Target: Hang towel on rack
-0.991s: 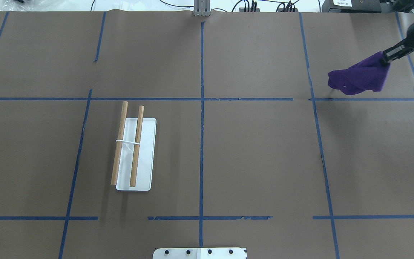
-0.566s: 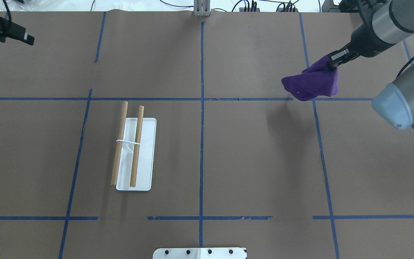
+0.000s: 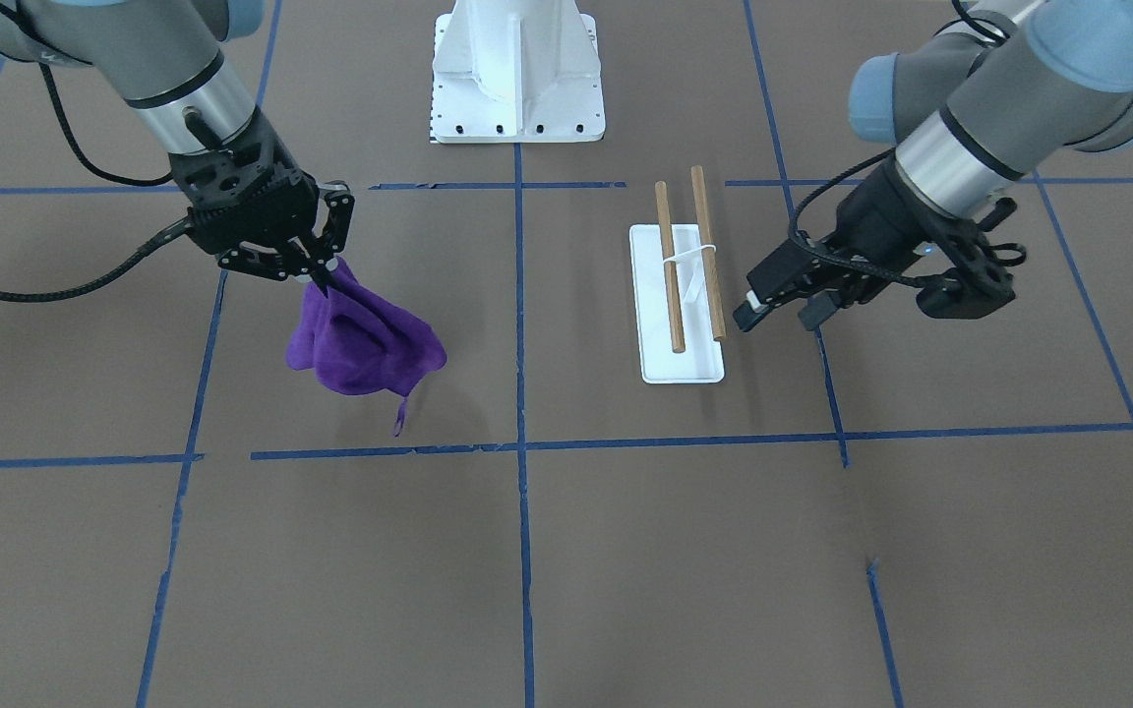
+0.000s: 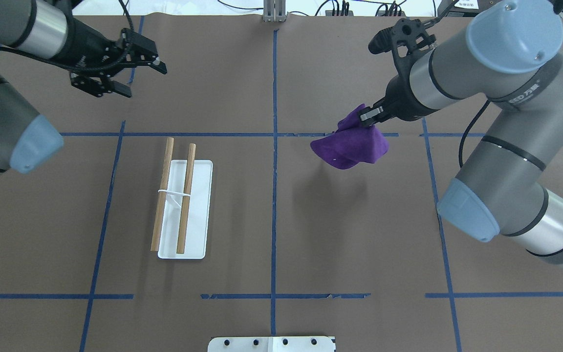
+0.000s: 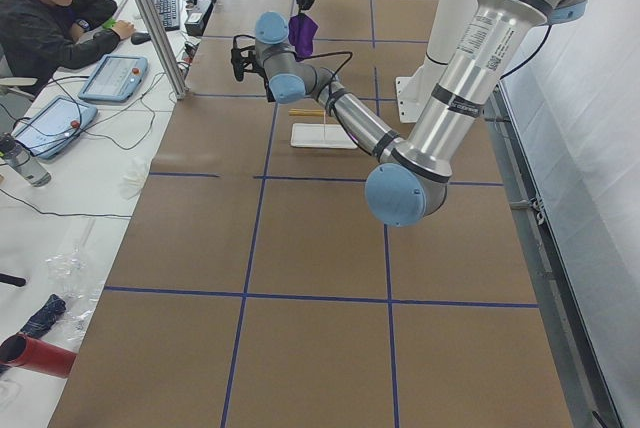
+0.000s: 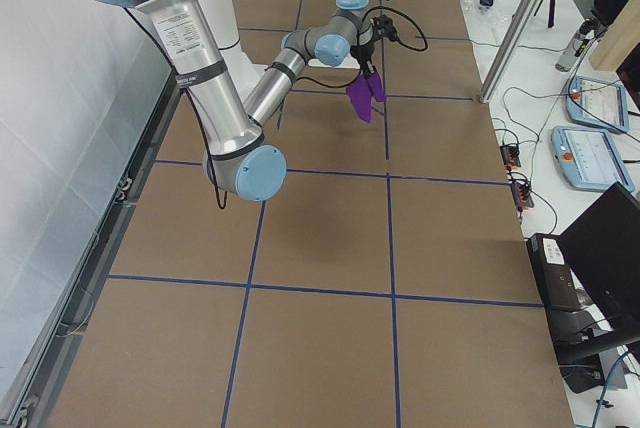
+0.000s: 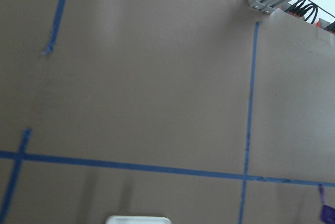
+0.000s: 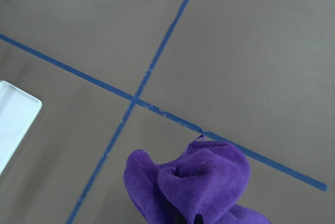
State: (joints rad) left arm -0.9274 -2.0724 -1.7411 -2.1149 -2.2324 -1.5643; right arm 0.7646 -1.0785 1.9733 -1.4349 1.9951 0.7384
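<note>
Seen from overhead, the rack (image 4: pixel 197 215) stands left of centre in the lower half on the brown-papered surface (image 4: pixel 311 234), its two wooden rods running lengthwise above the white base. Farther up, right of the centre tape line, the purple towel (image 4: pixel 352 149) hangs bunched from the right claw (image 4: pixel 370 116), which is pinched closed on its top, well apart from the rack. At upper left, the left claw (image 4: pixel 147 83) hovers spread wide, empty.
</note>
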